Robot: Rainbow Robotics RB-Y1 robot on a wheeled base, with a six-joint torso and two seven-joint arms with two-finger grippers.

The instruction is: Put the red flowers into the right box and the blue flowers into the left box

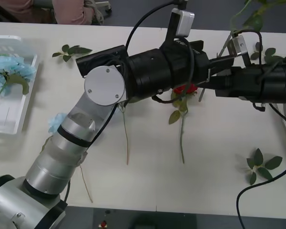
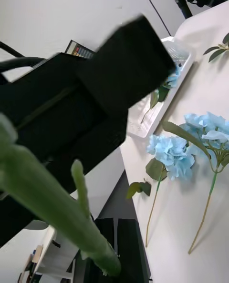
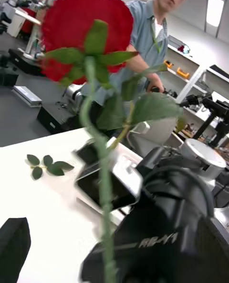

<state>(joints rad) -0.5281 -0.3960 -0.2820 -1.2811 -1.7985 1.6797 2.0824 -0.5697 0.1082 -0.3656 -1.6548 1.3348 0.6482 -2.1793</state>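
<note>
1. Front view: the left gripper (image 1: 207, 59) and right gripper (image 1: 207, 86) are meeting mid-table, arms reaching in from opposite sides. A red rose (image 1: 185, 89) is showing just under them, its stem trailing toward the robot. Blue flowers (image 1: 9, 71) are lying in the left box (image 1: 19, 121); another blue head (image 1: 55, 121) is peeking out from under the left arm.
2. Right wrist view: a green stem (image 2: 57, 211) is crossing close to the lens. Two blue flowers (image 2: 174, 156) are lying on the table.
3. Left wrist view: the rose (image 3: 86, 30) is standing close, bloom up.
4. Handling, as a judgement: light, with a springy stem and a soft bloom, so mid-stem is the place to grip.
5. Grippers: the left gripper is wide open and the right gripper is shut.
</note>
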